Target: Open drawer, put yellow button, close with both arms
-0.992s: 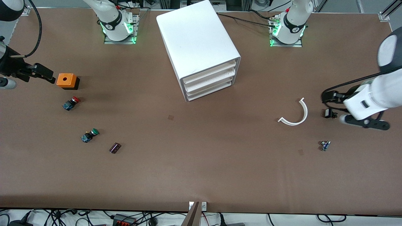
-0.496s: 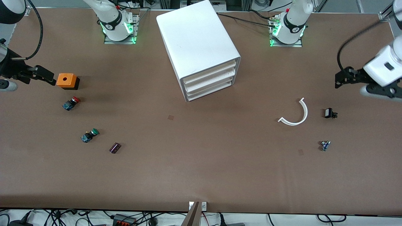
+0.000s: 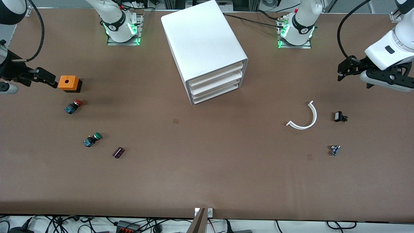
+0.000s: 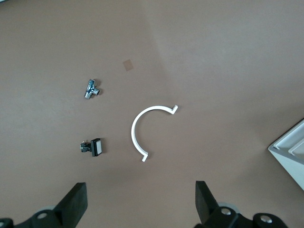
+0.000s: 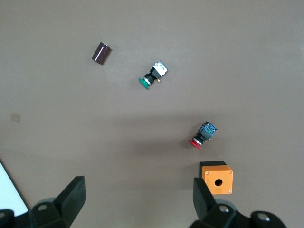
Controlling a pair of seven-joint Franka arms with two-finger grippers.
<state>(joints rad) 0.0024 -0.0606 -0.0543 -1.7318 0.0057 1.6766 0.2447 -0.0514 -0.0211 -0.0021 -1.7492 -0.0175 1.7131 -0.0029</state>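
Note:
The white cabinet [image 3: 203, 38] stands at the table's middle, and its highest drawer [image 3: 216, 75] is shut flush like the two below it. A corner of the cabinet shows in the left wrist view [image 4: 292, 147]. The yellow button is not in any view. My left gripper [image 3: 343, 69] is open and empty over bare table at the left arm's end; its fingers stand wide apart in the left wrist view [image 4: 141, 209]. My right gripper [image 3: 43, 77] is open and empty beside an orange box [image 3: 68, 83] at the right arm's end; it also shows in the right wrist view [image 5: 137, 202].
A red-capped button [image 3: 73, 106], a green-capped button [image 3: 92, 139] and a dark cylinder [image 3: 118, 152] lie toward the right arm's end. A white curved strip [image 3: 305, 118], a small black part [image 3: 339, 116] and a small metal part [image 3: 335, 149] lie toward the left arm's end.
My left gripper has moved off the small black part, away from the front camera, toward the table's end. The right gripper has hardly moved. The drawers stay shut.

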